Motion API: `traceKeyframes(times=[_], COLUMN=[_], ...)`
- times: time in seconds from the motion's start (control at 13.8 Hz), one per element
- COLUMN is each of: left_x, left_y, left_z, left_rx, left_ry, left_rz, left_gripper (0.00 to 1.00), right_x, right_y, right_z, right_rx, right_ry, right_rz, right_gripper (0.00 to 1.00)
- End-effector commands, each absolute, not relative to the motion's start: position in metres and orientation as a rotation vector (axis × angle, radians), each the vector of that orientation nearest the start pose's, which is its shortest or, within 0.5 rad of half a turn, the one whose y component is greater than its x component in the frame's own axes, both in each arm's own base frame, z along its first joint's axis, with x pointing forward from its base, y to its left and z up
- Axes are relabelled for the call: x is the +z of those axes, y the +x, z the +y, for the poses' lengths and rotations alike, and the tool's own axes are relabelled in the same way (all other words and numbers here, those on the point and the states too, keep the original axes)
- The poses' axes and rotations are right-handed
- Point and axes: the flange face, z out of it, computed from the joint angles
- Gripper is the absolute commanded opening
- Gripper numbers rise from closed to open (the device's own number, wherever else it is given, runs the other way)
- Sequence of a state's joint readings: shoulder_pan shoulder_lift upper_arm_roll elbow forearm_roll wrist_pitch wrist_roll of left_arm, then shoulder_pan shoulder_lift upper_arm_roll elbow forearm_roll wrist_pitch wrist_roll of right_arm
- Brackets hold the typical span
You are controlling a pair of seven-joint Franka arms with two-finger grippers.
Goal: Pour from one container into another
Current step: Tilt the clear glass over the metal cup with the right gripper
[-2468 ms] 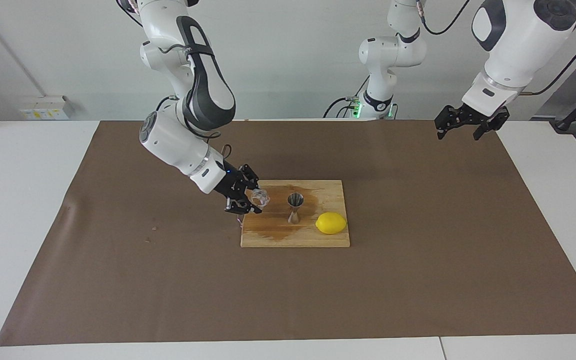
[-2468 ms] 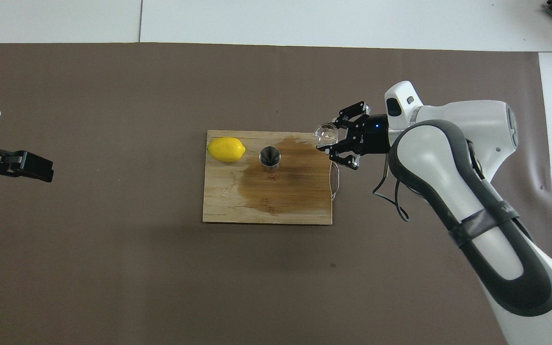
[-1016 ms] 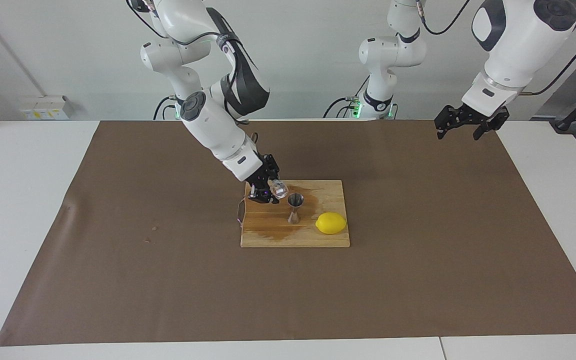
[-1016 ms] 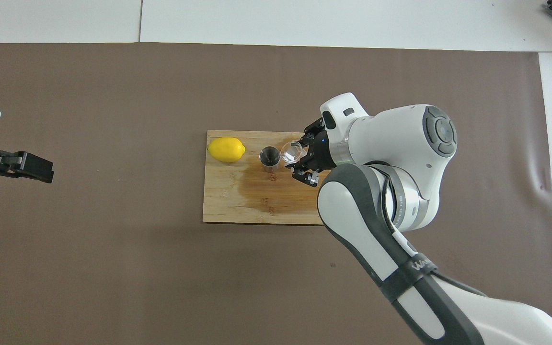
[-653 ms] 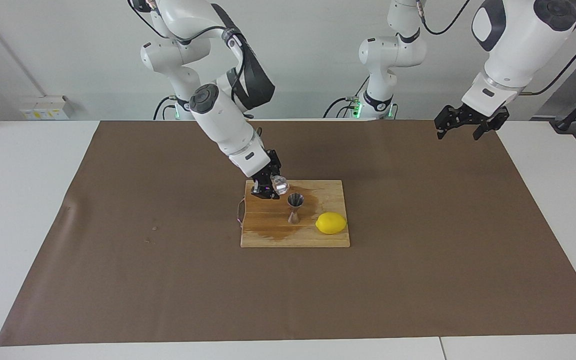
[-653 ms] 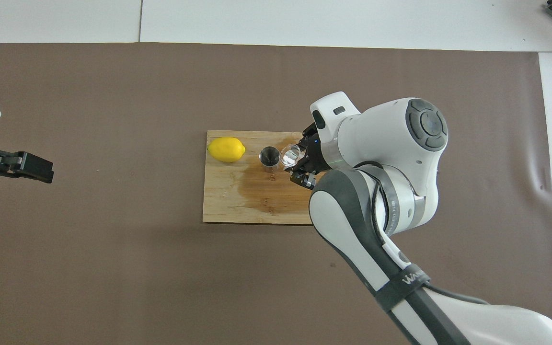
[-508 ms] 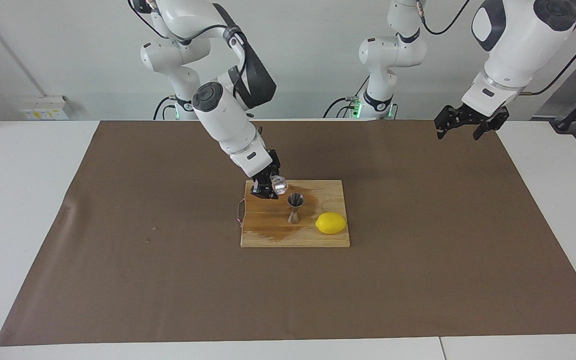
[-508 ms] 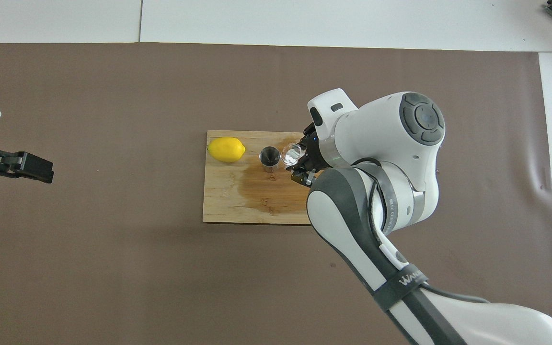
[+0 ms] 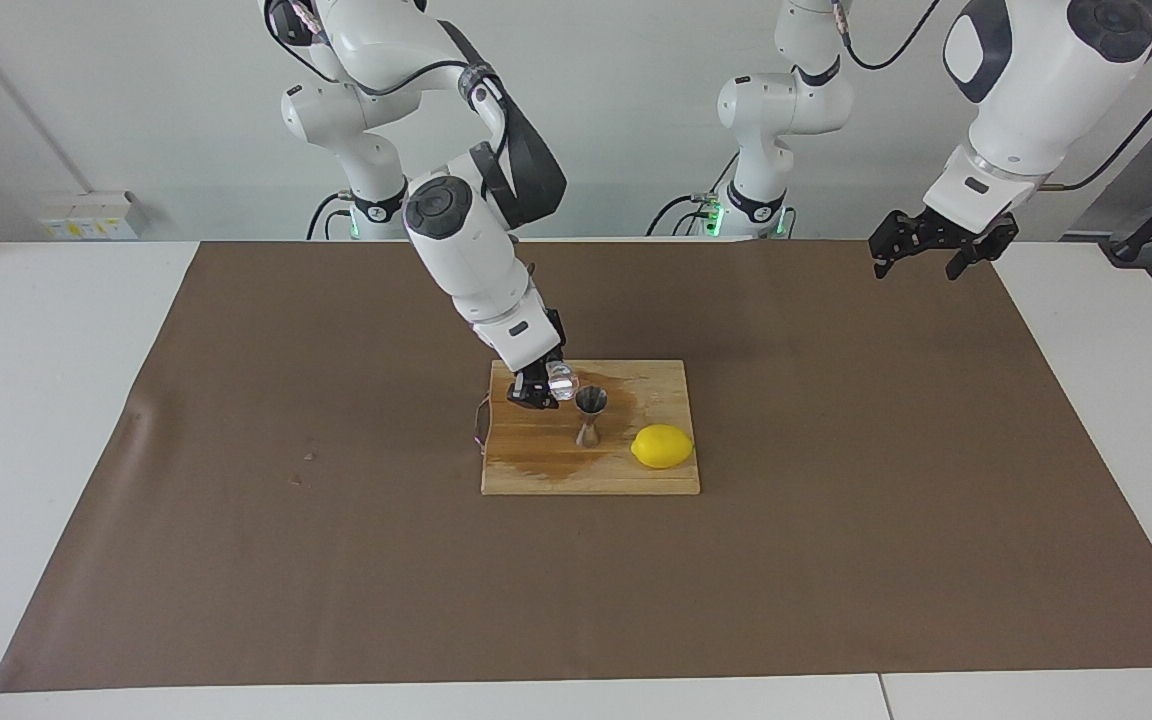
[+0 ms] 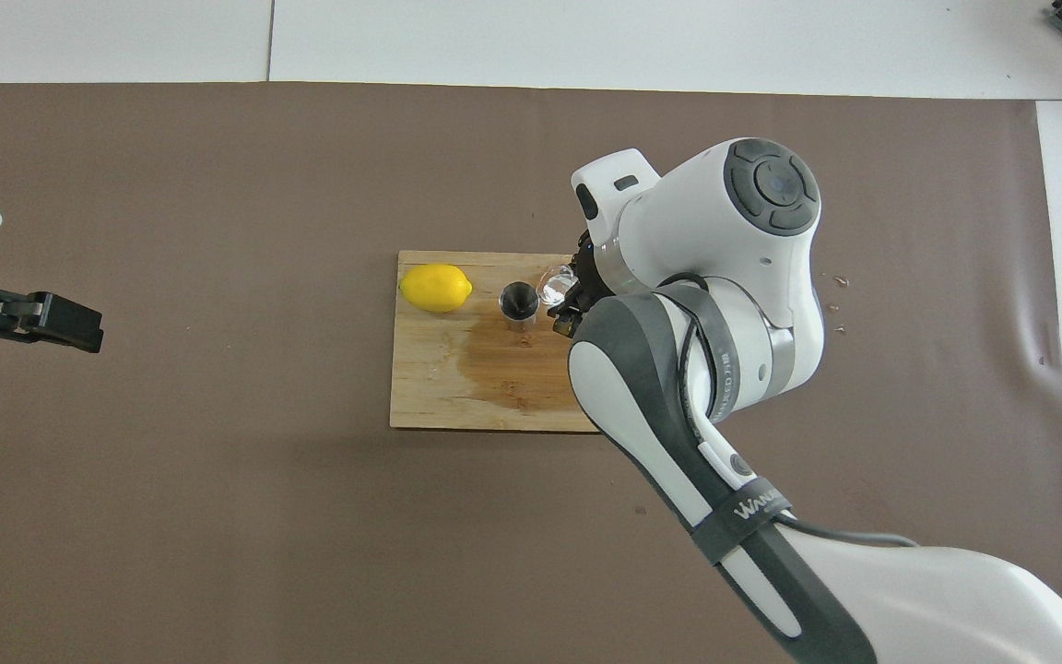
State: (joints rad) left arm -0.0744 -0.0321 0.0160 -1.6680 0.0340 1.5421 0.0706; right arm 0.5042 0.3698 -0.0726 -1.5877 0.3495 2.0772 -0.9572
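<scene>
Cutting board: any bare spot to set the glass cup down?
Cutting board: bare along the edge nearest the robots, though stained wet. Crowded farther from the robots: jigger, lemon beside it, and right claw holding the glass cup by the jigger's rim.

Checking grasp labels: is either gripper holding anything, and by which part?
The right gripper holds the glass cup by its side, tipped beside the jigger. The left gripper holds nothing.

White table (image 9: pixel 56 420), brown mat (image 9: pixel 336 560), wooden board (image 9: pixel 536 475)
</scene>
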Motion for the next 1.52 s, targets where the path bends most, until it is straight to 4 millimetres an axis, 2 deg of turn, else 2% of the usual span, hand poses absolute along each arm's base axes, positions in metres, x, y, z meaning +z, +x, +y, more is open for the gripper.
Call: traceKeyframes(times=[0.0, 0.22, 0.51, 1.09, 1.45], left_x=[0.595, 0.595, 0.596, 0.595, 0.596], left_y=[0.530, 0.530, 0.530, 0.530, 0.530], left_z=[-0.026, -0.026, -0.026, -0.026, -0.026], left_rx=[0.151, 0.149, 0.149, 0.151, 0.149], left_ry=[-3.109, -3.109, -3.109, -3.109, -3.109], left_rz=[0.197, 0.194, 0.197, 0.197, 0.197], left_gripper=[1.00, 1.00, 1.00, 1.00, 1.00], right_x=[0.441, 0.436, 0.434, 0.434, 0.431], right_y=[0.623, 0.627, 0.618, 0.609, 0.602], right_z=[0.315, 0.321, 0.331, 0.336, 0.350], right_rx=[-0.234, -0.221, -0.170, -0.108, -0.097], right_ry=[-2.409, -2.418, -2.404, -2.398, -2.380], right_rz=[-1.679, -1.676, -1.698, -1.765, -1.798], right_gripper=[0.00, 0.00, 0.00, 0.00, 0.00])
